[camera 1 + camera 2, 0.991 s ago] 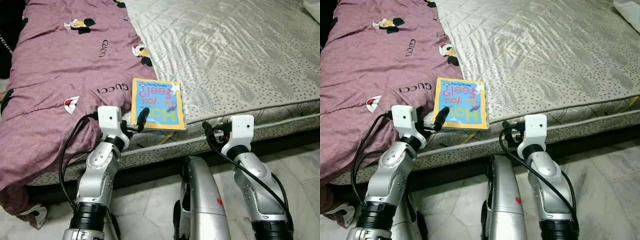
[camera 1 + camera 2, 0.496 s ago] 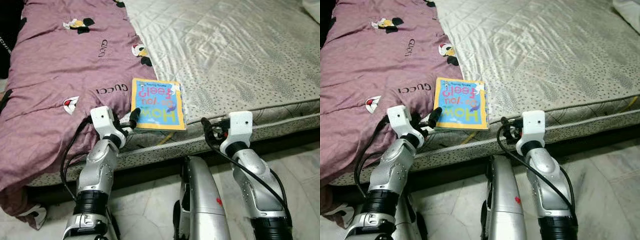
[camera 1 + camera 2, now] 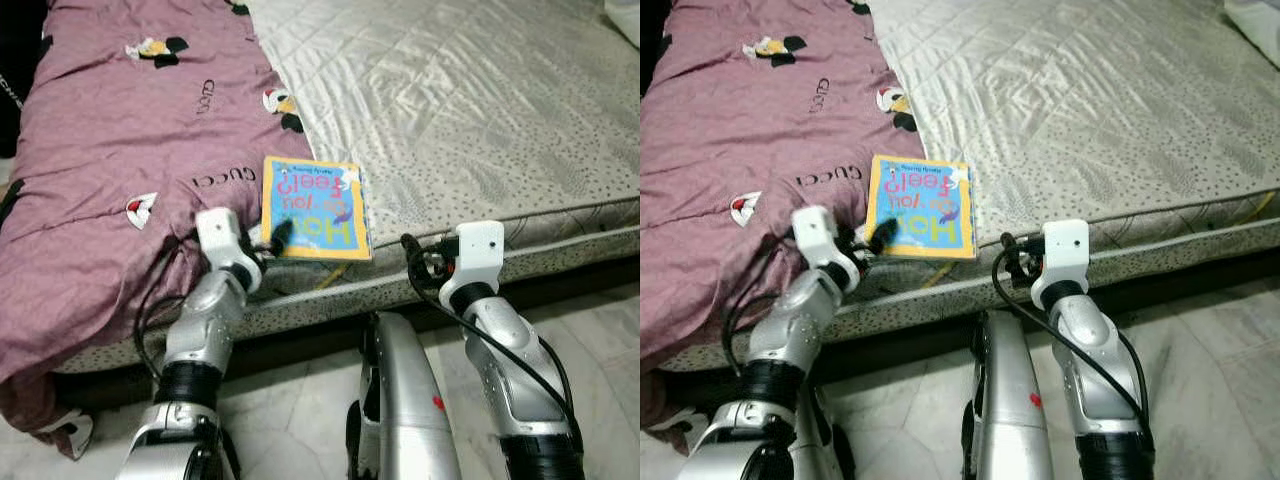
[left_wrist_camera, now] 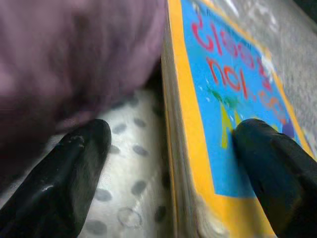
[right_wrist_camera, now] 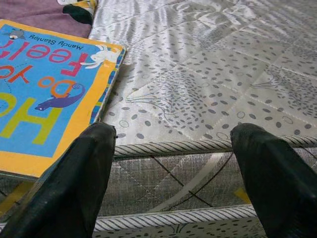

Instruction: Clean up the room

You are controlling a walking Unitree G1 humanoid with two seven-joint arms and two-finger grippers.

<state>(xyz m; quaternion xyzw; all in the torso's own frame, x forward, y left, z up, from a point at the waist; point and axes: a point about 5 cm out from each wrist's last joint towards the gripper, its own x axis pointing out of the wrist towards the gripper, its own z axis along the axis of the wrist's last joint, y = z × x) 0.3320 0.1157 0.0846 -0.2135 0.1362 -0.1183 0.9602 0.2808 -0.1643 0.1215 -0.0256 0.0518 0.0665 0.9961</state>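
Book (image 3: 314,208) is lying flat near the front edge of the mattress (image 3: 480,120), cover up, blue with a yellow border, its left side against the purple blanket (image 3: 110,150). Title is reading upside down from my head.

My left gripper (image 4: 168,173) is sitting at the book's near left corner. Fingers are standing wide apart and straddling that edge: one finger (image 4: 275,171) is resting on the blue cover, the other finger (image 4: 59,181) is lying on the dotted mattress fabric beside the book, under the fold of the blanket. Nothing is clamped; the book is lying flat.

My right gripper (image 5: 178,173) is hovering just off the mattress edge, to the right of the book. Its fingers (image 5: 74,186) are spread wide and holding nothing, with the mattress piping showing between them. The book's right corner is showing past one fingertip, not touching it as far as I can tell.

Blanket is covering the left part of the bed. Pale tiled floor (image 3: 300,420) is lying below.
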